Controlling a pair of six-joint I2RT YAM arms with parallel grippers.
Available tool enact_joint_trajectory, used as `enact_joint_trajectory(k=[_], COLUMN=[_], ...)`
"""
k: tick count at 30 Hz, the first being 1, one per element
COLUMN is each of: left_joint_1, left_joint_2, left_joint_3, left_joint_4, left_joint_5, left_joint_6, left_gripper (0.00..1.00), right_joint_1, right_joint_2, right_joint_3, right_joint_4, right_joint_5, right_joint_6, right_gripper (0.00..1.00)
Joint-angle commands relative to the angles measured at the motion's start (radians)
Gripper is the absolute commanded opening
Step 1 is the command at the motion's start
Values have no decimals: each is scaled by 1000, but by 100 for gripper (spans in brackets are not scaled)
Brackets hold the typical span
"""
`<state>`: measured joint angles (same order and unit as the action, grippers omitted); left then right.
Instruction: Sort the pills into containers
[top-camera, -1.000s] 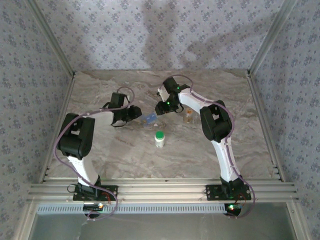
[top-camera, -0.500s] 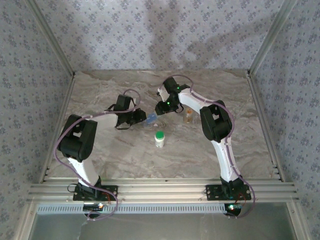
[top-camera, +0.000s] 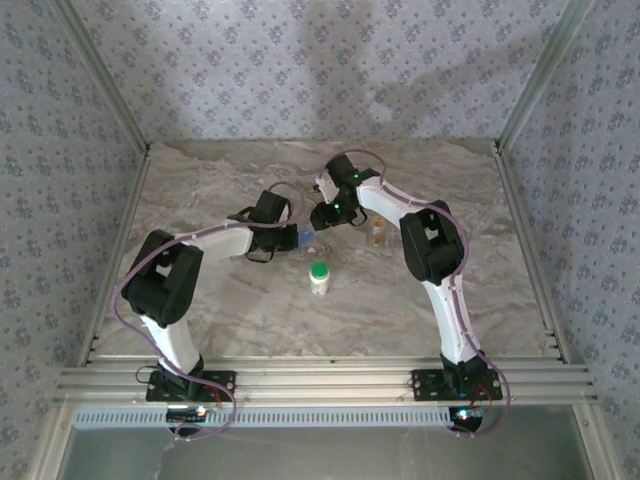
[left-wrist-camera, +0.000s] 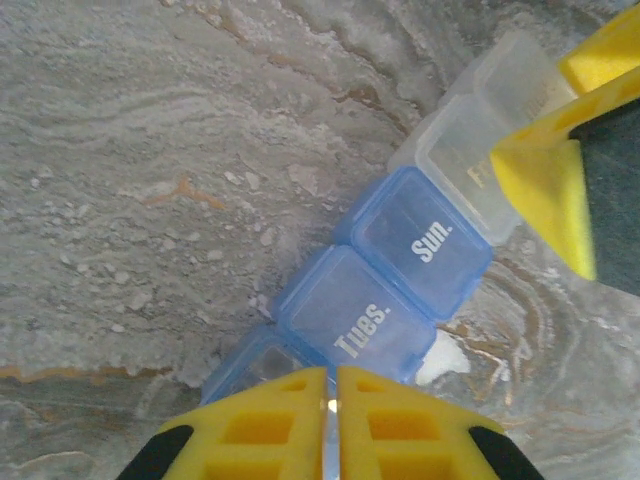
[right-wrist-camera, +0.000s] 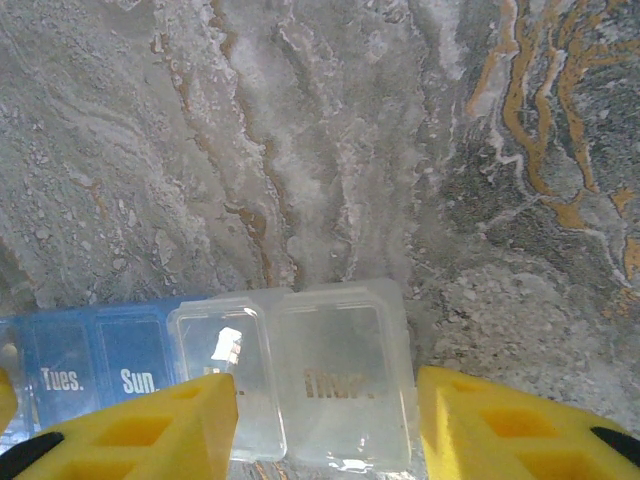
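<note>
Obs., top view: the pill organizer (top-camera: 303, 238) lies mid-counter (top-camera: 220, 300), directly between your two arms' working ends. The left gripper (top-camera: 288, 238) is at its left end and the right gripper (top-camera: 322, 222) at its right end. A white bottle with a green cap (top-camera: 319, 277) stands just nearer the bases. A small amber vial (top-camera: 377, 234) stands to the right of the right gripper, apart from it.

Left wrist view: the left gripper (left-wrist-camera: 331, 400) is closed, yellow fingers pressed almost together with only a hairline slit between them. It sits over the blue end of the pill organizer (left-wrist-camera: 400, 270), next to the "Tues." cell. You cannot tell from here whether anything thin is pinched in that slit. A pale patch of the marble pattern lies on the counter, touching the organizer's side near the "Tues."/"Sun." join. The right gripper's fingers (left-wrist-camera: 550, 180) hang over the clear cells at the far end.

Right wrist view: the right gripper (right-wrist-camera: 320, 430) is partly open, fingers on either side of the clear "Thur." cell of the pill organizer (right-wrist-camera: 290, 370). Firm contact is not visible. White glare sits on the neighbouring clear cell.
</note>
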<state>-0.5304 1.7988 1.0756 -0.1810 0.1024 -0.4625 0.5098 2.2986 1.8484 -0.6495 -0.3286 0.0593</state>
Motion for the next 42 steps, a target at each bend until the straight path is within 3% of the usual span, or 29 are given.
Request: enact_joint_trajectory(k=[1,12,18,28,42], left_joint_1=[-27,-46,-56,-25,-13], left_joint_2=[35,122,128,32,-31], left_joint_3=[21,-72,-130,77,137], left_joint_4=[-86,-101,-69,-218,-211], left_joint_5=[-97,-199,-136,25,-5], left_joint_6=[44,57,81,174,209], left_gripper=[10,4,3,8,13], right_joint_1=[10,21,21,16,11], right_joint_2=[46,60,88,101,98], right_joint_3=[-22,-31,-8,-11,-30], right_joint_4=[-45,-57,-77,-68,-63], right_joint_5=[69,118,110,74,47], right_joint_6=[-7,-7,-4,-5,-29], right_gripper=[51,50,50,50,50])
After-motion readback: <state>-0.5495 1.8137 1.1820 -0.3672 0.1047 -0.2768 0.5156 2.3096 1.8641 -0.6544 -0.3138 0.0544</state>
